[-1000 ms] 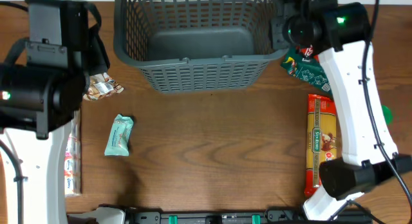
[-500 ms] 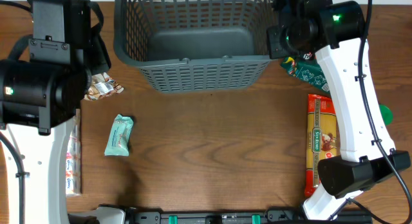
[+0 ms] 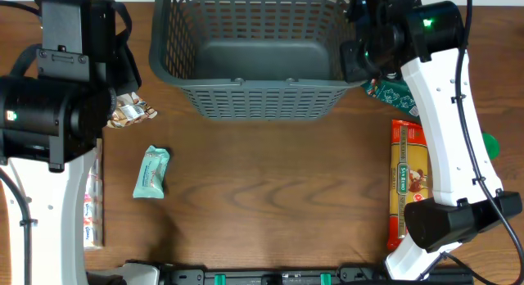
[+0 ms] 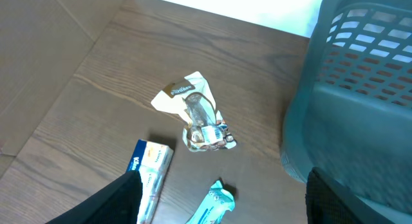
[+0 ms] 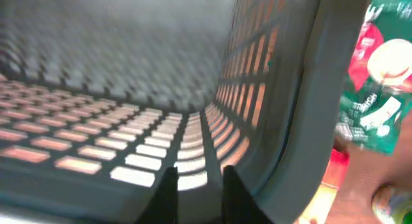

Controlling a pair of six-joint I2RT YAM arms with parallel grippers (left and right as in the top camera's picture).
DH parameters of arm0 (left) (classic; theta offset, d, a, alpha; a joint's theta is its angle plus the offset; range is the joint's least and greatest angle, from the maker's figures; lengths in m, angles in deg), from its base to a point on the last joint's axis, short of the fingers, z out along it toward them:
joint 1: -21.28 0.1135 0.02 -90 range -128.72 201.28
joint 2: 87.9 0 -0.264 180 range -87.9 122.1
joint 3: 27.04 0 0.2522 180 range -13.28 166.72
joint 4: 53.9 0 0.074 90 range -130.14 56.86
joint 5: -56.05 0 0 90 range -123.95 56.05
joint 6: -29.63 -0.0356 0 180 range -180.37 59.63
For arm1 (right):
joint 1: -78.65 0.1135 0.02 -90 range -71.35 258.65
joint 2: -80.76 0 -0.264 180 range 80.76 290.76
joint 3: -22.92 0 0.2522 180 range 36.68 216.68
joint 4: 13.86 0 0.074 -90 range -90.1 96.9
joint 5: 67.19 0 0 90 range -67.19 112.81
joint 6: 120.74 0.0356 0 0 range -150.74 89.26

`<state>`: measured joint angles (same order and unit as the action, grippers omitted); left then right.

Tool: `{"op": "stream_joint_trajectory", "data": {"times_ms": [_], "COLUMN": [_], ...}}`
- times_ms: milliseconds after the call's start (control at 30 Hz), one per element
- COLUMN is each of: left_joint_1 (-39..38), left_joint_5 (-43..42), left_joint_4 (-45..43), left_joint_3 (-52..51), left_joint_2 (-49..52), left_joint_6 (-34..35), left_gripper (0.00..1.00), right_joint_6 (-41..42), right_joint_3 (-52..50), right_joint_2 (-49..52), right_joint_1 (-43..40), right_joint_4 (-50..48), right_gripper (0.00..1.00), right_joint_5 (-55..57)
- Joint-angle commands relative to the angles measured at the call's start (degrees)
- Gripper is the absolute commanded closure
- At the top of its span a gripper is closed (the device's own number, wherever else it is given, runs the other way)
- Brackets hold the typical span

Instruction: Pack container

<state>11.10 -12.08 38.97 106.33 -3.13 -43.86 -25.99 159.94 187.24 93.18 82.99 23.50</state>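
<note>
Overhead: the basket sits empty at the middle of the table's far edge, with your right arm reaching to its right wall. A green pouch and a pasta pack lie along the right edge. Packing looks not yet begun.

Left wrist: your left gripper hangs wide open and empty above a crinkled packet, a teal packet and a box near the left edge.

Right wrist: your right gripper is just inside the basket's wall with its fingers close together. Blur hides whether they pinch anything. The next move likely calls for a first pick: lower the open left gripper squarely over the crinkled packet.
</note>
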Motion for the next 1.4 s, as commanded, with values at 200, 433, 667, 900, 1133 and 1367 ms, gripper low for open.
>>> {"op": "stream_joint_trajectory", "data": {"times_ms": [200, 433, 667, 900, 1133, 1367], "left_joint_1": [1.6, 1.9, 7.3, 20.3, 21.9, 21.8], "left_joint_5": [1.1, 1.1, -1.9, -12.4, -12.4, -12.5], "left_joint_4": [-0.7, 1.3, 1.8, -1.9, -2.7, -2.1], "left_joint_3": [0.1, 0.1, 0.1, 0.1, 0.1, 0.1], "left_joint_2": [0.2, -1.5, -1.8, 0.0, 0.3, 0.3], "left_joint_6": [-1.0, -3.2, -4.3, -9.0, -11.8, -11.8], "left_gripper": [0.25, 0.24, 0.21, 0.2, 0.2, 0.2], "right_joint_6": [-4.6, 3.1, 8.1, 0.3, -13.0, -14.7], "right_joint_3": [9.2, 29.4, 29.0, 23.1, 17.4, 12.1], "right_joint_2": [0.2, 0.0, 0.5, 6.5, 16.6, 25.8], "right_joint_1": [-1.0, -9.9, -30.3, -42.9, -43.7, -43.8], "right_joint_4": [-8.6, 4.8, 10.7, 8.3, 3.8, -0.7], "right_gripper": [0.04, 0.01, 0.01, 0.01, 0.01, 0.01], "right_joint_5": [1.0, 1.4, -2.7, -17.0, -29.8, -30.9]}}
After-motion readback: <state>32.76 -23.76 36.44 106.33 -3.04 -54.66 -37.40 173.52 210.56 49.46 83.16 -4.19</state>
